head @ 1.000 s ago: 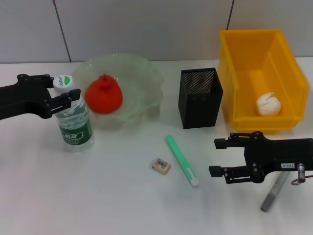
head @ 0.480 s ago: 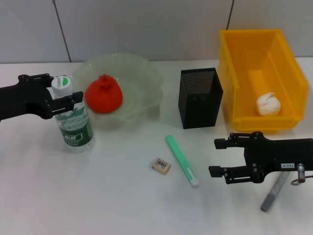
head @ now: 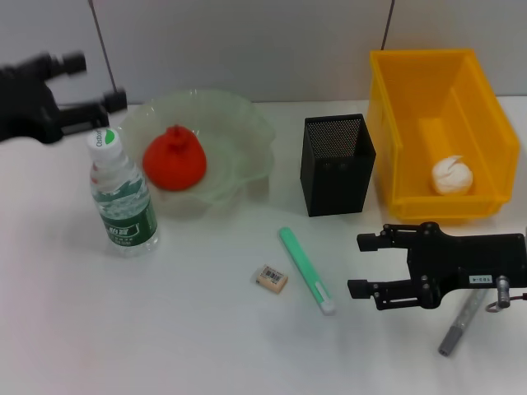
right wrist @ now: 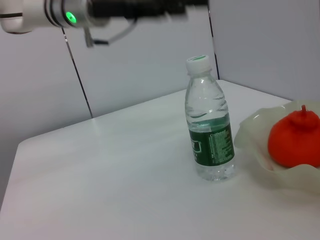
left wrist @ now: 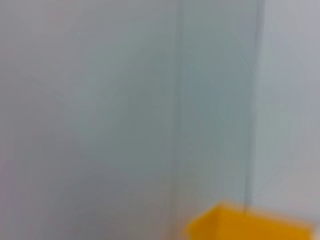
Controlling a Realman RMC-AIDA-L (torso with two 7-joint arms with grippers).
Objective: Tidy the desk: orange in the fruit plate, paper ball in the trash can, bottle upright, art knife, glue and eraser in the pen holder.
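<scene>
Eraser [head: 271, 278], glue [head: 306, 270] and knife [head: 461, 323] lie loose in front of the pen holder [head: 336, 164], where the glue could be knocked rolling by the open, empty right gripper [head: 368, 265]; the blurred left gripper [head: 95, 84] seems open.
</scene>
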